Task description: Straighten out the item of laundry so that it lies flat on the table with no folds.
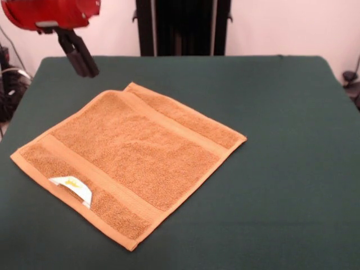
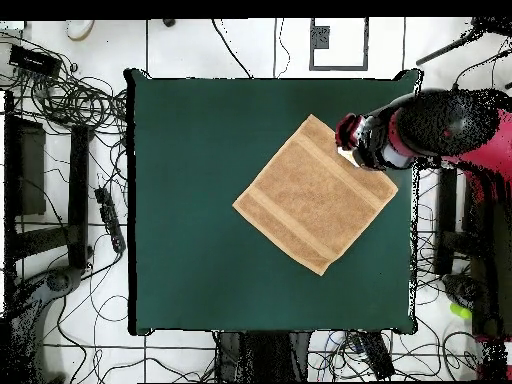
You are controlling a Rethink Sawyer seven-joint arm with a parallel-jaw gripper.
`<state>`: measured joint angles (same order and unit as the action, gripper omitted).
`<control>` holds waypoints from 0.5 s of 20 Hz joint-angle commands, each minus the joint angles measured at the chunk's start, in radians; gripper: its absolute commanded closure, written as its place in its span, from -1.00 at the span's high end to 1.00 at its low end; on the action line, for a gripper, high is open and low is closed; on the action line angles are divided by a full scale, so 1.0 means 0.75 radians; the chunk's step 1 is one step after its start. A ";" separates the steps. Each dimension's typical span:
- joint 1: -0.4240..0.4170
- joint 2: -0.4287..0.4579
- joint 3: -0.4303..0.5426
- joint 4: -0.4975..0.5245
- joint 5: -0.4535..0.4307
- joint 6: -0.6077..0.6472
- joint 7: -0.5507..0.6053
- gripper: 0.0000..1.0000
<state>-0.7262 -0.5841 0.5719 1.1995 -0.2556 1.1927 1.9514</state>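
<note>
The item of laundry (image 1: 129,163), an orange-tan towel, lies spread out on the green table (image 1: 281,140), turned like a diamond. Its two woven bands run straight. A white tag (image 1: 73,188) rests on its near-left edge. The far corner shows a slight doubled edge. My gripper (image 1: 90,72) hangs shut and holding nothing, well above the table beyond the towel's far-left side. From overhead the towel (image 2: 315,195) sits right of the table's (image 2: 200,200) middle, and the gripper (image 2: 350,135) hovers over its upper-right edge, hiding a bit of it.
The red arm (image 2: 450,125) reaches in over the table's right edge in the overhead view. Tangled cables (image 2: 80,100) and a power strip (image 2: 110,220) lie on the floor to the left. Wide green surface surrounds the towel.
</note>
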 commanded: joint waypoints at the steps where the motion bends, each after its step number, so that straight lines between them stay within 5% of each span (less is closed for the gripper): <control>1: 0.076 0.108 -0.066 0.222 -0.183 -0.127 -0.178 -1.00; 10: 0.110 0.175 -0.098 0.215 -0.244 -0.175 -0.071 -1.00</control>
<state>-0.7122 -0.5518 0.5234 1.2488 -0.3906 1.1021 1.9514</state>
